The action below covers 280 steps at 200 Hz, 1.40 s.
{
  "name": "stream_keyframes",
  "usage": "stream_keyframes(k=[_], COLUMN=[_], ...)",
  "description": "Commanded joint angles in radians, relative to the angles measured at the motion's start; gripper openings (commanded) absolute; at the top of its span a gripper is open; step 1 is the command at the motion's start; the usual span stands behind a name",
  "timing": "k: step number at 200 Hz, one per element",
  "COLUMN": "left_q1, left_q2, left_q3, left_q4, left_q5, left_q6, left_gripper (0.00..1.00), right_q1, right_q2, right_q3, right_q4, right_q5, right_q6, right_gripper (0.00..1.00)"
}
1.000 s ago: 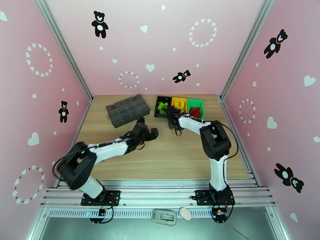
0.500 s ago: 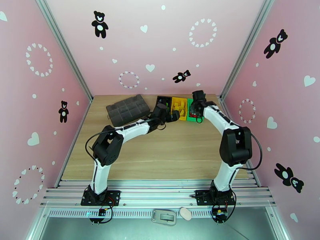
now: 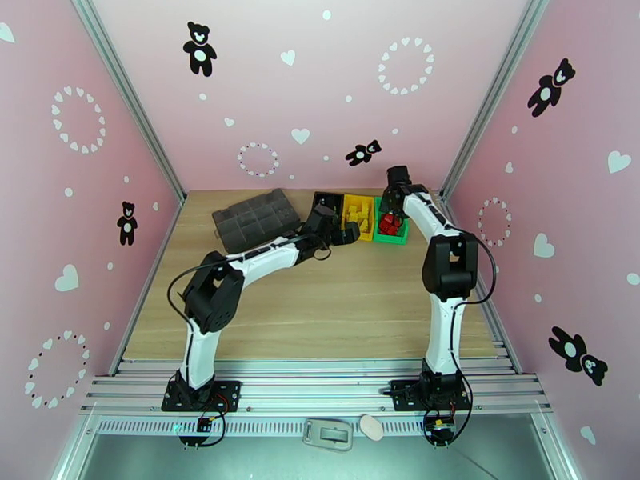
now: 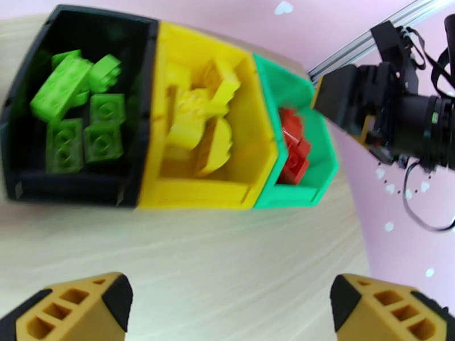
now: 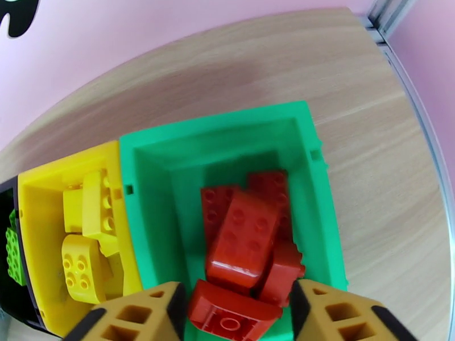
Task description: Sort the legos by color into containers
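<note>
Fingers (image 5: 142, 314) parted above green bin's (image 5: 222, 137) reds (image 5: 244, 234).

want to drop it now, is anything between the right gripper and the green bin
Nothing visible does. The empty right gripper sits directly over the open green bin, with the piled red bricks already in the bin beneath it.
</note>
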<state>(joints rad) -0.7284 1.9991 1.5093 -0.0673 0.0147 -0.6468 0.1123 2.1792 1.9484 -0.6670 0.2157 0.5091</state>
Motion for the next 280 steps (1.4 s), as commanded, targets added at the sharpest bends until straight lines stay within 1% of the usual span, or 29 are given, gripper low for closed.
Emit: stream_keyframes(k=[1,17,39,53,69,78,95,116,126,128,130,132,147,155,167,176,181,194,203,209,219,229,237,246,256,267,280], left_q1=[-0.001,-0.002,0.005,0.013,0.023,0.027,0.031,0.034,0.043,0.047,0.050,0.054,0.065,0.066,0.073,0.085,0.094,0.132,0.160,0.183,0.225,0.277,0.313,0.346,0.381,0.416,0.467], left_q2=[-0.139,-0.221,-0.356,-0.441,-0.528,-0.592,-0.717,-0.859,-0.902,-0.908,-0.913,-0.918,-0.935,-0.936,-0.941,-0.944,-0.944,-0.917,-0.883,-0.849,-0.797,-0.754,-0.730,-0.705,-0.682,-0.664,-0.637], left_q3=[-0.062,-0.119,-0.203,-0.244,-0.276,-0.304,-0.393,-0.544,-0.583,-0.585,-0.586,-0.584,-0.549,-0.528,-0.514,-0.501,-0.495,-0.481,-0.467,-0.457,-0.453,-0.485,-0.540,-0.604,-0.667,-0.747,-0.804], left_q4=[-0.005,-0.016,-0.035,-0.064,-0.133,-0.141,-0.086,0.120,0.166,0.162,0.152,0.140,0.061,0.018,-0.024,-0.077,-0.106,-0.105,-0.103,-0.104,-0.115,-0.096,-0.036,0.026,0.100,0.178,0.247], left_q5=[-0.063,-0.106,-0.189,-0.237,-0.352,-0.412,-0.538,-0.699,-0.761,-0.766,-0.771,-0.773,-0.744,-0.775,-0.870,-0.909,-0.914,-0.927,-0.946,-0.952,-0.965,-0.930,-0.884,-0.862,-0.856,-0.835,-0.808], left_q6=[0.043,0.069,0.108,0.133,0.142,0.144,0.165,0.214,0.224,0.227,0.231,0.237,0.369,0.405,0.411,0.397,0.389,0.384,0.379,0.400,0.397,0.399,0.420,0.425,0.427,0.429,0.413], left_gripper=[0.98,0.98,0.98,0.98,0.98,0.98,0.99,0.98,0.99,0.98,0.99,0.98,0.98,0.98,0.98,0.99,0.98,0.99,0.98,0.98,0.98,0.98,0.98,0.98,0.98,0.98,0.99], right_q1=[-0.003,-0.001,0.006,0.019,0.037,0.046,0.062,0.074,0.075,0.076,0.076,0.077,0.075,0.076,0.074,0.070,0.068,0.060,0.058,0.054,0.055,0.054,0.052,0.051,0.044,0.032,0.023], right_q2=[-0.066,-0.148,-0.299,-0.397,-0.513,-0.579,-0.703,-0.875,-0.951,-0.966,-0.978,-0.993,-1.069,-1.095,-1.110,-1.105,-1.099,-1.076,-1.053,-1.030,-1.000,-0.977,-0.961,-0.940,-0.912,-0.886,-0.858], right_q3=[-0.017,-0.112,-0.281,-0.384,-0.506,-0.564,-0.672,-0.824,-0.889,-0.901,-0.911,-0.921,-0.991,-1.013,-1.037,-1.060,-1.074,-1.089,-1.085,-1.088,-1.105,-1.155,-1.204,-1.246,-1.284,-1.327,-1.386], right_q4=[-0.016,0.032,0.117,0.157,0.204,0.220,0.250,0.343,0.397,0.408,0.418,0.426,0.493,0.507,0.499,0.507,0.522,0.546,0.557,0.584,0.640,0.735,0.816,0.865,0.901,0.935,0.999], right_q5=[-0.012,-0.020,-0.023,-0.013,0.005,0.023,0.065,0.108,0.102,0.101,0.099,0.096,0.096,0.107,0.170,0.218,0.235,0.249,0.232,0.243,0.260,0.279,0.298,0.333,0.358,0.360,0.356], right_q6=[-0.011,-0.010,-0.019,-0.033,-0.046,-0.047,-0.041,-0.041,-0.060,-0.065,-0.070,-0.074,-0.105,-0.130,-0.116,-0.103,-0.101,-0.108,-0.149,-0.175,-0.231,-0.288,-0.330,-0.364,-0.377,-0.376,-0.354], right_gripper=[0.61,0.66,0.75,0.79,0.82,0.83,0.84,0.86,0.89,0.91,0.97,0.98,0.99,0.99,0.99,0.99,0.99,0.98,0.99,0.99,0.99,0.99,0.99,0.99,0.99,0.99,0.99])
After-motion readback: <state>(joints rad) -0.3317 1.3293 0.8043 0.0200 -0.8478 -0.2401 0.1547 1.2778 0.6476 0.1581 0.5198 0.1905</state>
